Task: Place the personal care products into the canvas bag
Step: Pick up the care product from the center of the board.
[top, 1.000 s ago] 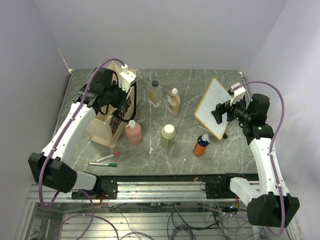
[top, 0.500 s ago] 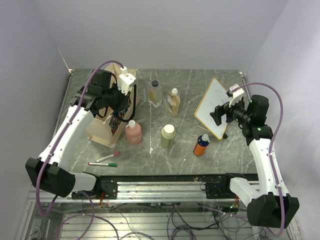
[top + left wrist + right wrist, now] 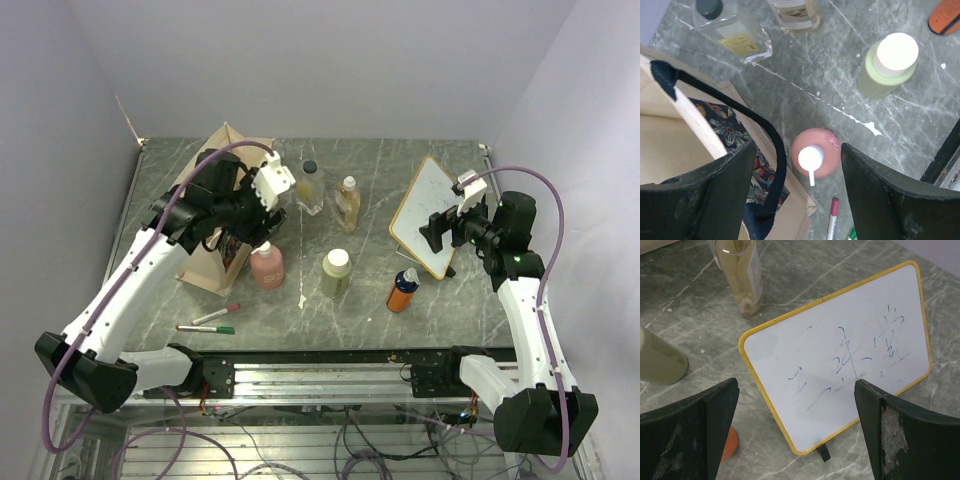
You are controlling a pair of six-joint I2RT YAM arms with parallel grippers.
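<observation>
The empty, wide-open left fingers (image 3: 875,195) have the upright salmon-pink bottle (image 3: 824,146) centred below them; the open right fingers (image 3: 685,425) sit well apart.

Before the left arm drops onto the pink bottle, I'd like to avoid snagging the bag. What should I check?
1. Left gripper open, empty: ok.
2. Salmon-pink bottle upright, below and between the fingers: ok.
3. Navy strap clear of the fingers: cannot tell; it hangs right beside one.
4. Canvas bag standing, mouth open: ok.
5. Pale green bottle apart from the pink one: ok.
6. Right gripper open over the whiteboard, away: ok.
</observation>
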